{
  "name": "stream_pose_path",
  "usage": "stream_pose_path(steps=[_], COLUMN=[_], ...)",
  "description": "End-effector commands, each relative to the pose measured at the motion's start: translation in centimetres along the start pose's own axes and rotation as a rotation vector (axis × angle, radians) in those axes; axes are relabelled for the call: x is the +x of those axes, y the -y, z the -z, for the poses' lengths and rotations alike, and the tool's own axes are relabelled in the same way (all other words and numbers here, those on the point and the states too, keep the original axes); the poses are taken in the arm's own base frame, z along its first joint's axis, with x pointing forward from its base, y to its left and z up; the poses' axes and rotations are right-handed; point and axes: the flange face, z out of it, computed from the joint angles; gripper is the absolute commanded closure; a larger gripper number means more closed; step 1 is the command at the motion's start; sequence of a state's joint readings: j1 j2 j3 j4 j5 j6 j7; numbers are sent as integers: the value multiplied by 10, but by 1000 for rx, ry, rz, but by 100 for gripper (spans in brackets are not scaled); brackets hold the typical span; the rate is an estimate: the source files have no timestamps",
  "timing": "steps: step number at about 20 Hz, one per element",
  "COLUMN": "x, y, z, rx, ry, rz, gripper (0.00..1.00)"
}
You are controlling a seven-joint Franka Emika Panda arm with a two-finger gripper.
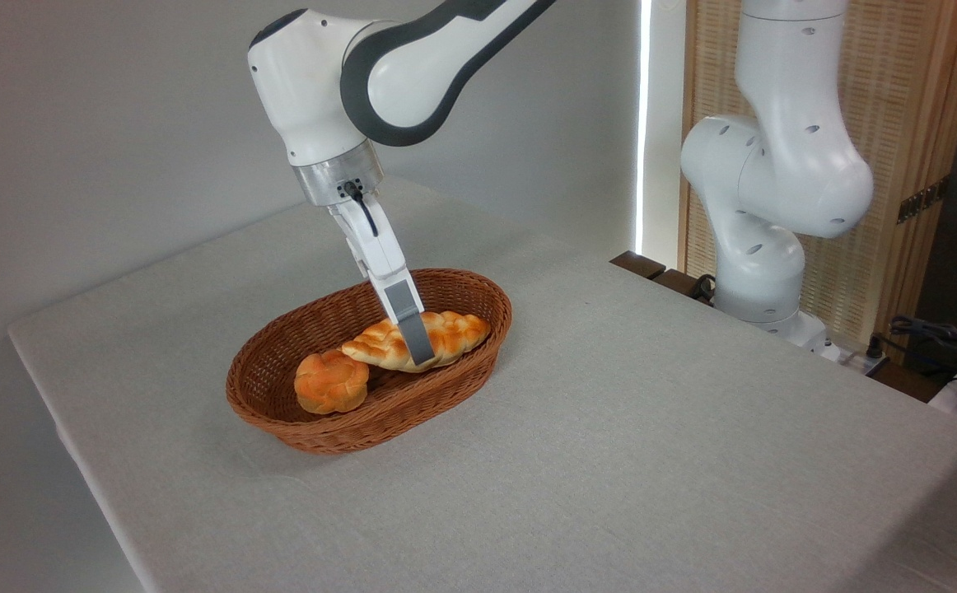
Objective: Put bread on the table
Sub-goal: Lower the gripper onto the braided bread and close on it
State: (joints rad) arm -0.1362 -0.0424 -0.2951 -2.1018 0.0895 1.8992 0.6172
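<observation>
1. My gripper (417, 350) sits just left of frame centre, reaching down into the wicker basket (478, 290) from the wrist at upper left.
2. Only the near grey finger (409, 323) is visible; it crosses the front of the bread (454, 331) about mid-length. The far finger is hidden behind it or the loaf.
3. Grip state: can't tell. The finger lies against the loaf's flank, so I'm either straddling it or already pinched on it. No visible gap, no visible squeeze.
4. The bread lies in the right half of the basket, long axis running lower left to upper right, right end up against the basket wall. Looks like it's resting on the basket floor, not lifted, but I can't be sure from this angle.
5. The round bun (330, 380) is in the left half, just beside the loaf's left tip, possibly touching. Not my target.
6. Why mid-length: a long loaf held at its middle should balance and not droop at one end. That's my read.
7. Why the fingers tilt: the arm comes in from the upper left, so the approach slants over the basket's back rim.
8. The table (651, 428) has plenty of bare grey cloth right of and below the basket, a sensible drop zone.
9. Progress: early. Bread not on the table yet.
10. Risks: snagging the rim on the lift, or nudging the bun.
</observation>
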Motion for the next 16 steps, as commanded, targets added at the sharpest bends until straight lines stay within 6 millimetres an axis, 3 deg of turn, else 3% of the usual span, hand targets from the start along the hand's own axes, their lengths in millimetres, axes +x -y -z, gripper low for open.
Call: stream_pose_path(steps=[1,3,12,16], x=[-1,-1,-2,-13], y=[1,0,1,10], z=[1,2,3,29], rx=[24,25,26,19], ry=[-6,-7,-8,6], rz=[4,4,6,33], gripper=[57,62,64,64])
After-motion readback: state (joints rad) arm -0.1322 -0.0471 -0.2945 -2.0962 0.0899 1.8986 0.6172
